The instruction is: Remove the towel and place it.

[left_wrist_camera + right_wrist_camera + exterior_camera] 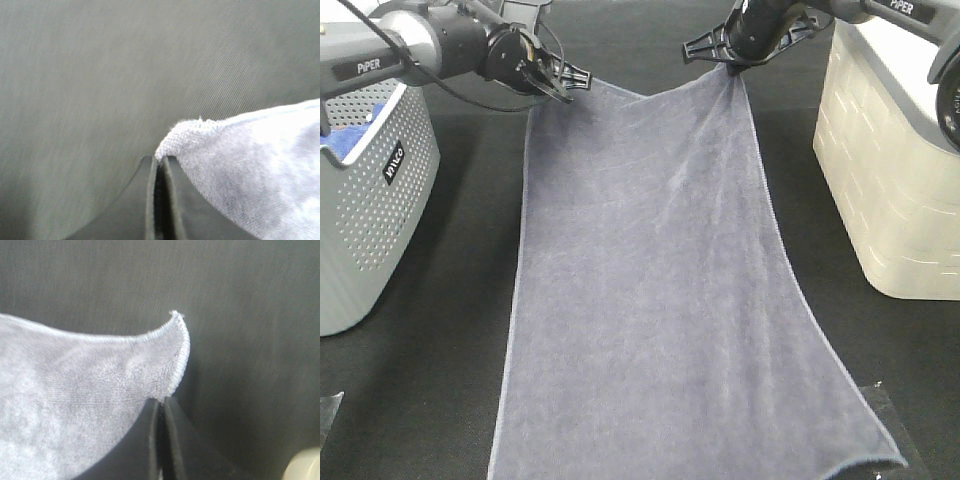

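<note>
The slate-grey towel [650,280] is stretched lengthwise over the black table, its near end at the front edge of the exterior high view. My left gripper [568,88] is shut on the towel's far left corner. My right gripper [732,62] is shut on the far right corner and holds it a little higher. In the left wrist view the closed fingers [159,200] pinch the towel's [250,170] corner edge. The right wrist view shows closed fingers [161,440] pinching the towel [90,390] just below its stitched hem corner.
A grey perforated basket [365,190] stands at the left with a bright blue cloth [345,135] inside. A cream basket [895,170] stands at the right. Black tabletop [450,380] lies on both sides of the towel.
</note>
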`<state>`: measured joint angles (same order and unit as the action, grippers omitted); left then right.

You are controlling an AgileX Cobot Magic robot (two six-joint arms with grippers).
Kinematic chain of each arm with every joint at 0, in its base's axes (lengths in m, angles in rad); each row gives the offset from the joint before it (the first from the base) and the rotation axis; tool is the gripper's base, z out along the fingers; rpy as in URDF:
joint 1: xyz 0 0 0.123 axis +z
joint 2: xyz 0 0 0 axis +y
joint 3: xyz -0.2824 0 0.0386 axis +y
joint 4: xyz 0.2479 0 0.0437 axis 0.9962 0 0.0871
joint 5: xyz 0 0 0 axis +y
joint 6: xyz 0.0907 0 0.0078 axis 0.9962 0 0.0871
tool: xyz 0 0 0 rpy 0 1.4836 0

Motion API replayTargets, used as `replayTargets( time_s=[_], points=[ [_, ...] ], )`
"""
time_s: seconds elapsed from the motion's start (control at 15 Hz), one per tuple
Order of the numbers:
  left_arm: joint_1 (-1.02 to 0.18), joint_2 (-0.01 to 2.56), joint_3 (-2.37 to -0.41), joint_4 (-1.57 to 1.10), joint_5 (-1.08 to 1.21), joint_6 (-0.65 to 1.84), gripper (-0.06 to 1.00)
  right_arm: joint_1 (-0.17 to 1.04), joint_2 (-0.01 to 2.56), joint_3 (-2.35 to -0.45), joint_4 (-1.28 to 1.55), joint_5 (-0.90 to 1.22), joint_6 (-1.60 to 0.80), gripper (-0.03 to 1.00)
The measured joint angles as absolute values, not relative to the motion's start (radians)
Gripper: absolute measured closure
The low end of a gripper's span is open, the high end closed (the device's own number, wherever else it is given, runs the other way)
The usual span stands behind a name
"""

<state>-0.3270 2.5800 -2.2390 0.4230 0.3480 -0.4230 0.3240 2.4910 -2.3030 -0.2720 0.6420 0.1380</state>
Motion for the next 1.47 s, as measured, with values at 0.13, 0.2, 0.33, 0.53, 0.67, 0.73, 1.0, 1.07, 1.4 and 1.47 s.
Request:
replayTargets(
  time_s=[0.13,0.2,0.33,0.53,0.67,0.73,1.0,1.07,1.4,1.47],
  points=[
    [-0.324,2.581,-2.239,0.454,0.24,-0.423,0.93,0.324,2.491,-2.303,-0.307,0.615,0.139,0.97],
    [-0.318,2.581,-2.239,0.465,0.193,-0.423,0.93,0.324,2.491,-2.303,-0.324,0.608,0.142,0.97],
    [-0.299,2.581,-2.239,0.473,0.115,-0.438,0.93,0.324,2.491,-2.303,-0.346,0.572,0.148,0.97],
    [-0.272,2.581,-2.239,0.473,0.044,-0.484,0.93,0.323,2.491,-2.303,-0.355,0.484,0.172,0.97],
    [-0.268,2.581,-2.239,0.474,0.025,-0.487,0.93,0.323,2.491,-2.303,-0.369,0.463,0.186,0.97],
    [-0.269,2.581,-2.239,0.474,0.024,-0.487,0.93,0.323,2.491,-2.303,-0.38,0.463,0.189,0.97],
    [-0.269,2.581,-2.239,0.474,0.03,-0.487,0.93,0.323,2.491,-2.303,-0.395,0.46,0.189,0.97],
    [-0.269,2.581,-2.239,0.474,0.041,-0.487,0.93,0.323,2.491,-2.303,-0.395,0.46,0.189,0.95],
    [-0.269,2.581,-2.239,0.481,0.104,-0.487,0.38,0.323,2.491,-2.303,-0.396,0.46,0.189,0.31],
    [-0.269,2.581,-2.239,0.481,0.104,-0.487,0.24,0.323,2.491,-2.303,-0.396,0.46,0.189,0.24]
  ],
)
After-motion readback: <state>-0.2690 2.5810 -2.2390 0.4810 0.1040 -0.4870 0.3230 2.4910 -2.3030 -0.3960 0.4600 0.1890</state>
